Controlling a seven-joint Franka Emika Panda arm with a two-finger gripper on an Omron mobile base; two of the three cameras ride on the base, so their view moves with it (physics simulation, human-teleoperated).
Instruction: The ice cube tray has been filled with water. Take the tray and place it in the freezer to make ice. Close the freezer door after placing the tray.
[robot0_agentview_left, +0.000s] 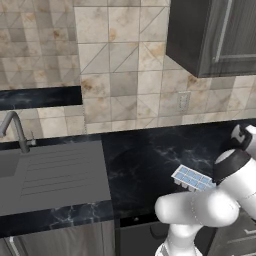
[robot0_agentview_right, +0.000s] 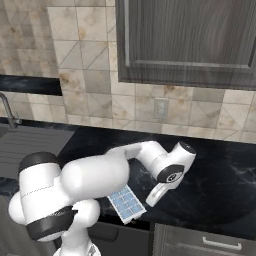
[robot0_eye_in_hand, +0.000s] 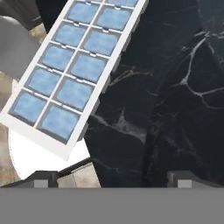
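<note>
The ice cube tray (robot0_agentview_left: 192, 178) (robot0_agentview_right: 127, 204) lies flat on the black marble counter (robot0_agentview_left: 145, 165) at its front edge. Pale blue water fills its two rows of cells (robot0_eye_in_hand: 74, 65). In the hand view one end of the tray reaches past the counter's edge. My gripper (robot0_agentview_right: 154, 196) (robot0_eye_in_hand: 113, 179) hangs above the counter just to the right of the tray, pointing down. Its fingertips (robot0_eye_in_hand: 41, 179) stand wide apart, open, with only bare counter between them, and they do not touch the tray. The freezer and the freezer door are out of view.
A grey sink (robot0_agentview_left: 50, 175) with a faucet (robot0_agentview_left: 17, 131) takes up the left of the counter. A dark wood-grain wall cabinet (robot0_agentview_right: 185, 40) hangs above, over a wall outlet (robot0_agentview_right: 160, 108). Drawers (robot0_agentview_right: 200, 242) sit below the counter. My own arm crosses in front of the tray.
</note>
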